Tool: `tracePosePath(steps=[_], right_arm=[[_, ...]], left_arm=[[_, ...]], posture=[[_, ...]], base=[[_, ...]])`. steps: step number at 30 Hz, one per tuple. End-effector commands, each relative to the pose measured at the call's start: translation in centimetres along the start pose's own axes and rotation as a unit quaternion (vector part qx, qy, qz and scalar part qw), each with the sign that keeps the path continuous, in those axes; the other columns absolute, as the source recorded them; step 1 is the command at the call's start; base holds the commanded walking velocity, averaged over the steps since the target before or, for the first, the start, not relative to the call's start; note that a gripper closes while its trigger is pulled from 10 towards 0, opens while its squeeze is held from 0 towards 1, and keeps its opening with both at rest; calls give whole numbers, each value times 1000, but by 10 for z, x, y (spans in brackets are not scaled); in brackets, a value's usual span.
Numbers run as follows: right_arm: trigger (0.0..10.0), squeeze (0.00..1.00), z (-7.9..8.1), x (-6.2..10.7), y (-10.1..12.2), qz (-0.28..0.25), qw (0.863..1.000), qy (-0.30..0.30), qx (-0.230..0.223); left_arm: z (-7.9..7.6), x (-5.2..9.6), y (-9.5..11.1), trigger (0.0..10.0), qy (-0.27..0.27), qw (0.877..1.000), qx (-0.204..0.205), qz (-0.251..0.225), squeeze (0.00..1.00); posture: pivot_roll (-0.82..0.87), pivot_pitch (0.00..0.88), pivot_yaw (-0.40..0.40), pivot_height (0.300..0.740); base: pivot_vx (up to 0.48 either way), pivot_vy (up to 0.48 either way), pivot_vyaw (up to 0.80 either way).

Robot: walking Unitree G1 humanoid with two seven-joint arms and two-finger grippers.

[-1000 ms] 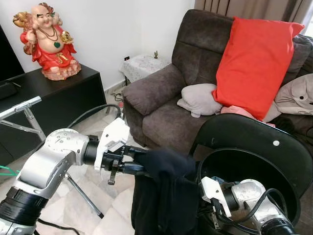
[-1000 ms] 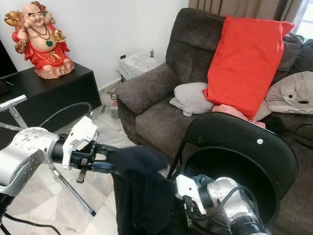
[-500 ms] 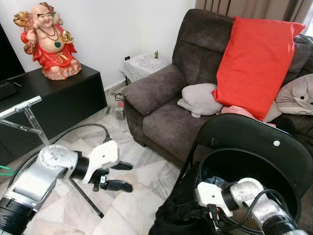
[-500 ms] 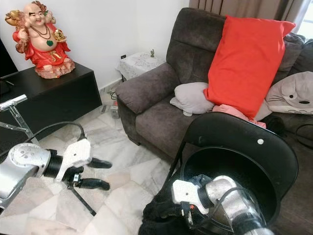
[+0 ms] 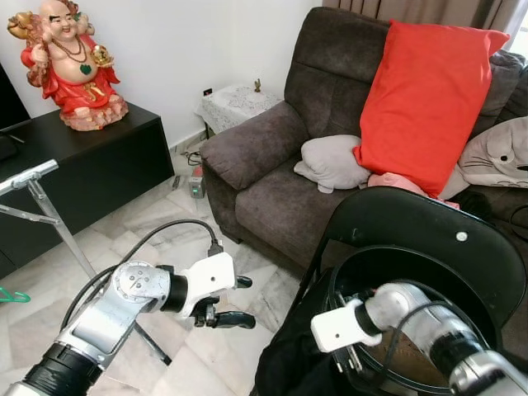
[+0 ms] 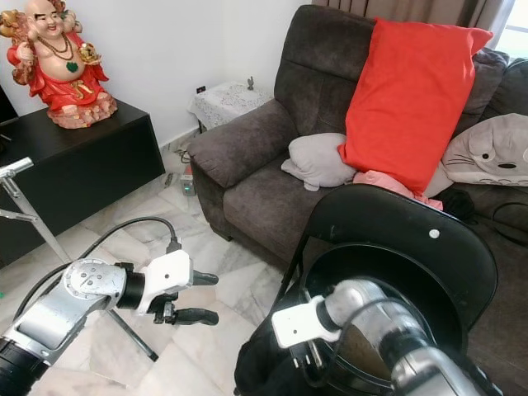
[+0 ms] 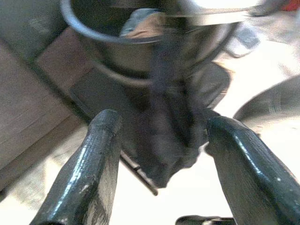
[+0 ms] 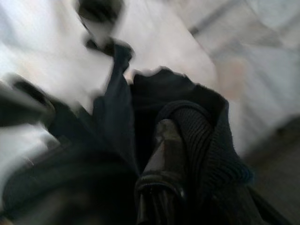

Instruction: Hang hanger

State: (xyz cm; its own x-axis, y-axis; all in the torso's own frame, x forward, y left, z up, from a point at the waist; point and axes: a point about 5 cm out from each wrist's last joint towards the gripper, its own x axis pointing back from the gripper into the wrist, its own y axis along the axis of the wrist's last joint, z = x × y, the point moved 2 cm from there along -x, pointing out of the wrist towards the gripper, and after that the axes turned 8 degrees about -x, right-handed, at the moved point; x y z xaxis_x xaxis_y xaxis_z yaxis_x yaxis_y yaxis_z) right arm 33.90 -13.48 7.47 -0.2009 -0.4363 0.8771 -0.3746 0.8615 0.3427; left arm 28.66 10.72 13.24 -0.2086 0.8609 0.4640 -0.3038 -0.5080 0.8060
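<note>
Your left end effector hangs over the tiled floor with its two black fingers spread wide and nothing between them. Its wrist view looks across at a dark garment draped from the rim of the black basket, well apart from those fingers. Your right end effector sits low at the basket's near edge, buried in that same dark garment, which spills down from the rim toward the floor. From the right wrist, one finger is wrapped in dark knitted cloth; you cannot tell from these blurred pictures whether it is clamped on the fabric or merely covered by it. No hanger can be made out in the folds. Beside your left arm stands a metal rack; a green hanger hangs at it, far from both end effectors. Behind the basket is a brown sofa with a red cushion.
</note>
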Motion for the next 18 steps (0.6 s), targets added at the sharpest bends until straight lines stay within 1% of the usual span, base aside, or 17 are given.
tracePosePath(steps=[1, 2, 3, 4, 5, 7, 8, 10, 11, 12, 13, 14, 16, 18], right_arm=[[0, 0, -14, 5, 6, 5, 999, -28, 26], [0, 0, -31, 11, 17, 12, 997, -55, 53], [0, 0, -37, 12, 22, 12, 996, -65, 61], [0, 0, -37, 12, 22, 12, 996, -65, 61], [0, 0, -51, 15, 38, -14, 994, -92, 64], [0, 0, -59, 16, 48, -32, 992, -109, 61], [0, 0, -61, 16, 51, -48, 990, -123, 43], [0, 0, -60, 12, 51, -70, 988, -139, 10], [0, 0, -60, 12, 51, -70, 988, -139, 10], [0, 0, -54, 8, 47, -89, 986, -142, -18], [0, 0, -50, 5, 46, -98, 985, -140, -31], [0, 0, -47, 4, 45, -108, 983, -140, -43], [0, 0, -44, 2, 44, -123, 980, -144, -60], [0, 0, -39, -2, 38, -118, 979, -150, -73]], left_arm=[[-4, -2, 3, 10000, -14, 1000, 1, -6, 0], [-4, -7, 5, 10000, -7, 1000, -2, -15, 0], [-4, -10, 5, 10000, -3, 1000, -3, -17, 0], [-4, -10, 5, 10000, -3, 1000, -3, -17, 0], [-1, -17, 2, 10000, 23, 1000, 1, -20, 0], [1, -23, -1, 10000, 49, 998, 14, -25, 0], [5, -25, -6, 10000, 76, 997, 26, -18, 0], [11, -28, -13, 10000, 126, 991, 41, -15, 0], [11, -28, -13, 10000, 126, 991, 41, -15, 0], [18, -29, -18, 10000, 183, 981, 63, -17, 0], [19, -29, -21, 10000, 203, 977, 67, -19, 0], [19, -30, -23, 10000, 212, 974, 74, -20, 0], [15, -31, -26, 10000, 212, 974, 80, -19, 0], [11, -31, -28, 10000, 207, 974, 89, -19, 0]], posture=[[15, 46, 14, 740], [14, 46, 14, 740], [14, 46, 14, 740], [14, 46, 14, 740], [20, 46, 12, 740], [21, 45, 12, 740], [23, 43, 7, 740], [28, 43, 6, 740], [28, 43, 6, 740], [29, 44, 3, 740], [24, 50, 7, 740], [20, 52, 7, 740], [15, 52, 9, 740], [11, 52, 11, 740]], base=[[0, 0, 0], [0, 0, 0], [0, 0, 0], [0, 0, 0], [0, 0, 0], [0, 0, 0], [0, 0, 0], [0, 0, 0], [0, 0, 0], [0, 0, 0], [0, 0, 0], [0, 0, 0], [0, 0, 0], [0, 0, 0]])
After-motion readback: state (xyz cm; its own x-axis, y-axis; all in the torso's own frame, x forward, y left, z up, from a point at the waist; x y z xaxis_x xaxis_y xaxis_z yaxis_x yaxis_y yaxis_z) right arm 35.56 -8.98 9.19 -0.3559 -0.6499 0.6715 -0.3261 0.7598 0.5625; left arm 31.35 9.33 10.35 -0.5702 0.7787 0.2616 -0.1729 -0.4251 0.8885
